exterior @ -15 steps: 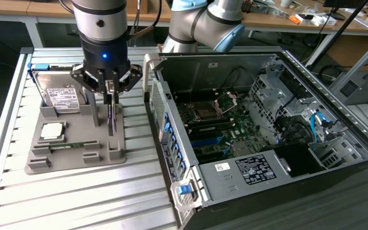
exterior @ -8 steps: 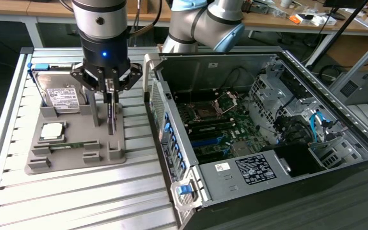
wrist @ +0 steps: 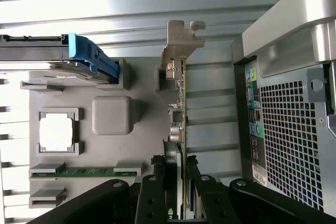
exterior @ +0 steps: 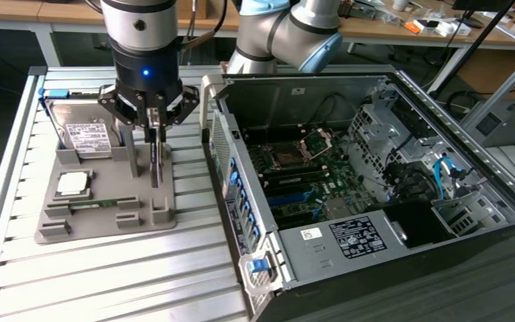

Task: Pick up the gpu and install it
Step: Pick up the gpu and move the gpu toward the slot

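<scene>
The gpu point(exterior: 156, 164) stands on edge, thin and dark, over the grey holder tray point(exterior: 105, 218) on the exterior view's left. My gripper point(exterior: 155, 124) comes down on its upper edge from above. In the wrist view the gpu point(wrist: 182, 103) is seen edge-on, with its silver end bracket point(wrist: 181, 38) at the far end. My gripper point(wrist: 175, 160) is shut on it, one black finger point(wrist: 155, 187) on each face. Whether the card's lower edge still rests in the holder I cannot tell.
The holder tray point(wrist: 147, 129) also carries a hard drive point(exterior: 88, 137) with a white label, a square CPU chip point(exterior: 72, 184) and a green memory stick point(exterior: 105, 202). The open computer case point(exterior: 347, 168) lies close on the exterior view's right, its perforated wall point(wrist: 294, 124) beside the card.
</scene>
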